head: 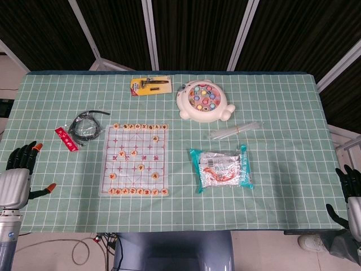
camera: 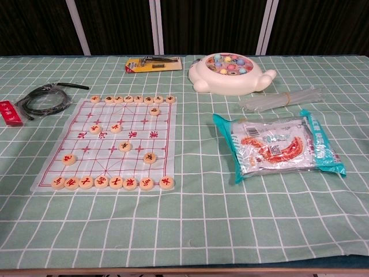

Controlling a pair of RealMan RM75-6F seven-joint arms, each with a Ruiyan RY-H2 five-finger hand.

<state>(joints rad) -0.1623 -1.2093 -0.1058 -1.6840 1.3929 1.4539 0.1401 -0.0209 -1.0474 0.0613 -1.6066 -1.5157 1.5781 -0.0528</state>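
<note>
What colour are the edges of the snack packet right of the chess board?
Teal edges around a clear middle on the snack packet; chest view shows it best.

Your left hand [head: 20, 172] sits low at the left edge of the head view, fingers spread and pointing up, thumb out to the side, holding nothing. Your right hand [head: 351, 189] hangs at the right edge, fingers apart, empty too.

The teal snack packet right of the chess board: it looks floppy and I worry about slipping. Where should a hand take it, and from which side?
Probably the right hand is nearer. The teal snack packet lies flat on the table, so pinch its crimped right edge, coming in low from the right; the bulging clear middle offers less purchase.
</note>
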